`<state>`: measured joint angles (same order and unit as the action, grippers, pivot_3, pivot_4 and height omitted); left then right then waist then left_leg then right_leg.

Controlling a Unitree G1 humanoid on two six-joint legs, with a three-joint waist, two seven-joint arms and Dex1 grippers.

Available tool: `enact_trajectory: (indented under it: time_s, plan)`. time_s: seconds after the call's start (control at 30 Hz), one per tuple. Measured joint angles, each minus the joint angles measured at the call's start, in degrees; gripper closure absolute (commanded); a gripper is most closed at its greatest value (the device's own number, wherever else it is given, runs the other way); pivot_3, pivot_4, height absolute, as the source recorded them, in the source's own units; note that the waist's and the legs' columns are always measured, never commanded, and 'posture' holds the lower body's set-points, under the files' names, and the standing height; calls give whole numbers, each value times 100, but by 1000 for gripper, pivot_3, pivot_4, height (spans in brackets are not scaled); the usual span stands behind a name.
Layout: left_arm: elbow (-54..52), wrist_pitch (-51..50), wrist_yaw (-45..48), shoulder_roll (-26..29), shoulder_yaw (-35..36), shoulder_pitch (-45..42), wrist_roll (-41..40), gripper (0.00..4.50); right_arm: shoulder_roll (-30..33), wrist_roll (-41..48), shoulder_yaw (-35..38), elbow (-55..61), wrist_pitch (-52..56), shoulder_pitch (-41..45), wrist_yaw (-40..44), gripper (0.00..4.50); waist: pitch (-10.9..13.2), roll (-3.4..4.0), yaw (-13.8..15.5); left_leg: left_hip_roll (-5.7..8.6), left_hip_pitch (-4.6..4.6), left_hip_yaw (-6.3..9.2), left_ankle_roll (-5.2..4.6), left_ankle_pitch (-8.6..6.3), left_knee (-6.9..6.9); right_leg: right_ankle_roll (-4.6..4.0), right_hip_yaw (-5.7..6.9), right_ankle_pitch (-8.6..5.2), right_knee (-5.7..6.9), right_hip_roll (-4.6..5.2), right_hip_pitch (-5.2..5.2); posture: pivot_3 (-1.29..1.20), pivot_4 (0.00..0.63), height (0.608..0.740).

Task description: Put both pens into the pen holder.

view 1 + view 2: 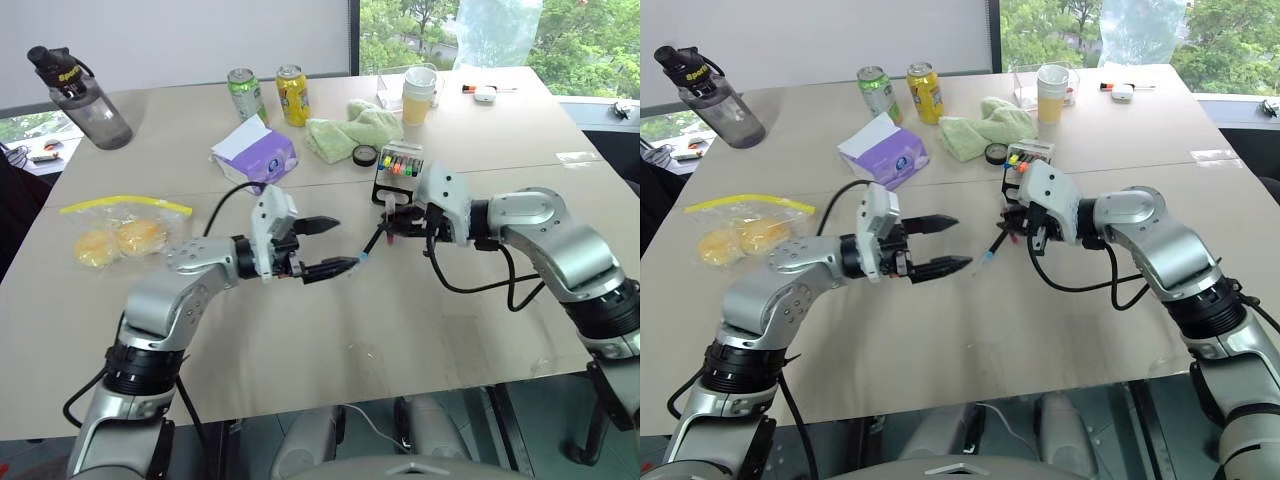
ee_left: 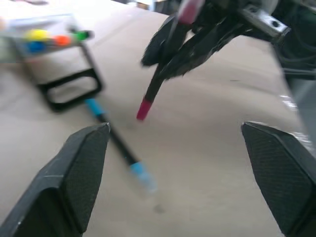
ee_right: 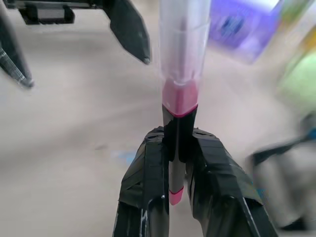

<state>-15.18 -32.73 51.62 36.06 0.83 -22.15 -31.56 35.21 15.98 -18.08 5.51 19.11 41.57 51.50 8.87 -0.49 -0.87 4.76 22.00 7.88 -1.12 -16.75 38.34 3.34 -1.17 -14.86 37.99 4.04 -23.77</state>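
I have the right gripper [image 3: 174,163] clamped on the thin dark pen with the pink end [image 3: 178,106], its clear cap pointing away from the fingers. I judge this hold suits putting the pen straight into the holder: the pen hangs above the table just in front of the pen holder [image 1: 400,165], the small black-framed clear rack with orange, green and pink marker caps, and is already roughly upright to drop in.

My left gripper [image 1: 325,248] stands wide apart and holds nothing, in front of the pen holder and pointing toward the right gripper. From the left wrist camera its two fingers [image 2: 79,168] frame the scene.

The other pen, black-barrelled with a light blue cap and tip [image 2: 116,143], lies flat on the beige table [image 1: 400,340], one end touching or just beside the holder's black base loop [image 2: 69,89]. Neither pen is in the holder yet.

To the left of the holder is a purple tissue pack [image 1: 255,155]; beyond that, two drink cans [image 1: 268,95], whose labels I cannot read. Far left of the holder stands a grey bottle [image 1: 85,100] with yellow lettering on its lid band, too small to make out.
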Motion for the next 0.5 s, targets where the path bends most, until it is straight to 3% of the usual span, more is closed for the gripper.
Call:
enact_trajectory:
  time_s: [0.23,0.5]
  plan:
    - [-478,57,-573,45,158,261,221,10,-265,-1323,128,-1321,-2684,764,-390,4441,0,1,-15,0,-2,-4,0,0,-2,0,-2,0,0,-1,-1,0,150,740]
    - [-682,-13,-789,57,194,318,217,10,-462,-1890,129,-2645,-3714,1007,-472,4441,1,1,-21,0,-2,-6,1,1,-2,0,-4,0,0,-2,-1,0,150,740]
